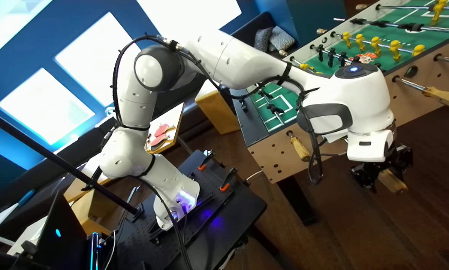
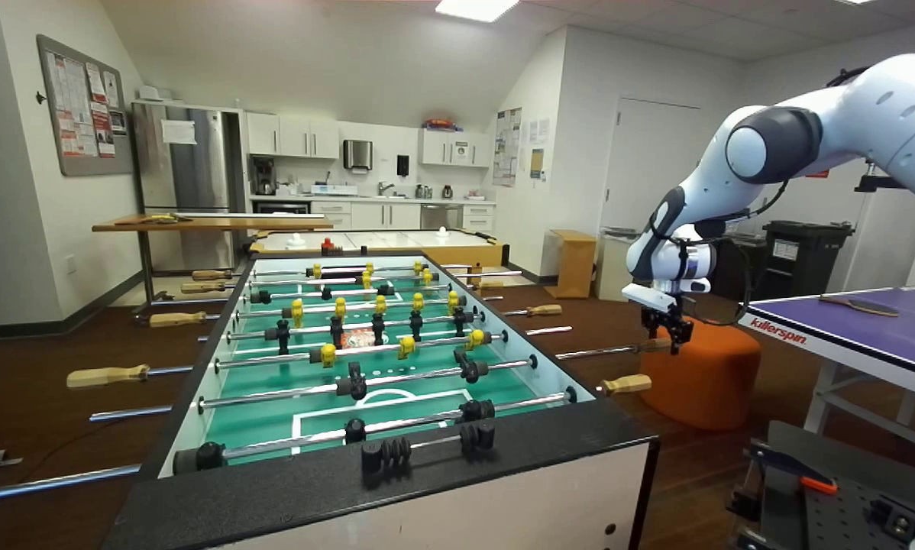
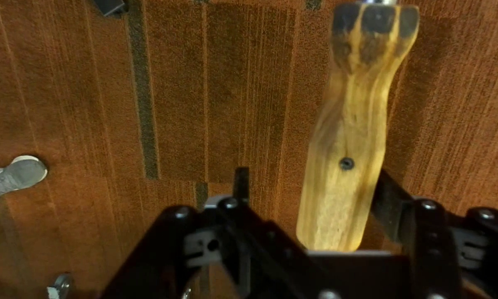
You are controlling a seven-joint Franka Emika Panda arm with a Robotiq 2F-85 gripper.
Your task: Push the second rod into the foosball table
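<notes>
The foosball table [image 1: 264,159] shows in both exterior views, with its black end rim [image 2: 580,439] near the camera in an exterior view. The second rod [image 2: 596,353] sticks out of its side and ends in a wooden handle [image 2: 656,345]. The handle [image 3: 342,166] fills the right middle of the wrist view, its end toward the gripper base. My gripper [image 3: 312,185] is open around the handle. The right finger is close against it or touching; a gap shows to the left finger. In both exterior views my gripper [image 1: 387,173] [image 2: 665,336] is at the handle's outer end, pointing down.
The nearest rod's handle [image 1: 300,149] and a farther handle [image 1: 443,97] stick out on the same side. An orange ottoman [image 2: 706,382] and a purple ping-pong table [image 2: 885,325] stand beyond the gripper. A shoe [image 3: 22,174] shows on the floor.
</notes>
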